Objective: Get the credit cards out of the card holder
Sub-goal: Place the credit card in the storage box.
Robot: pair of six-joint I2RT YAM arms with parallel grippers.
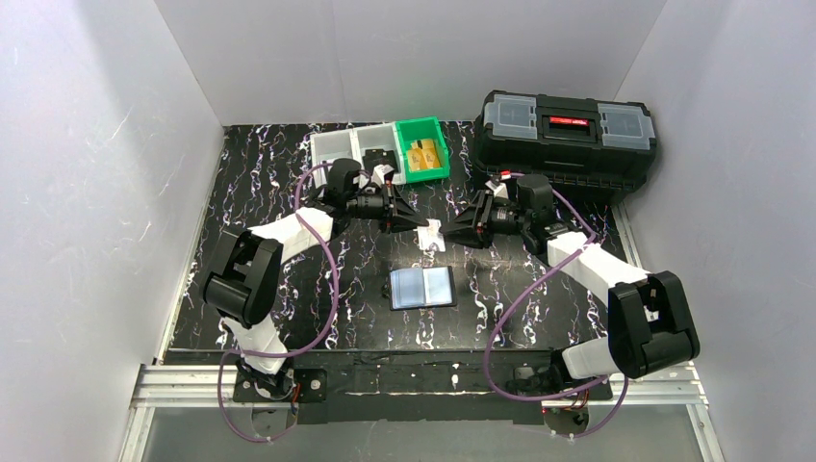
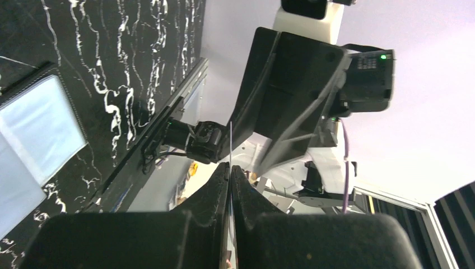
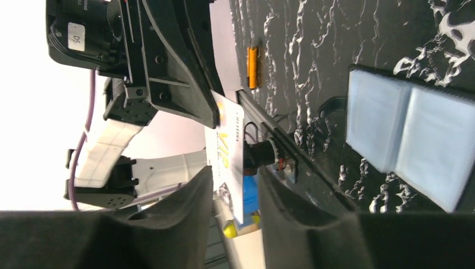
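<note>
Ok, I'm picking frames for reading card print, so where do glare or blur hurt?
Top external: even light, but the credit card is tiny and washed white; card holder pockets shine pale. Left wrist: card edge-on, a thin line; left gripper's fingers dark and soft. Right wrist: left background blown out, right gripper's fingers blurred, card print fairly sharp.

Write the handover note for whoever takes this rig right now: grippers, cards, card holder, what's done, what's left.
Left gripper: shut on a whitish card, held edge-on above the table.
Right gripper: open, its fingers either side of that same card, with a gap showing.
Card holder: lies open and flat on the table, nearer the arm bases, untouched.
Done: this one card is out. Gold-orange items lie in the green bin; whether they are cards is unclear.
Left: set this card down, then check the pockets, whose contents cannot be told.
</note>
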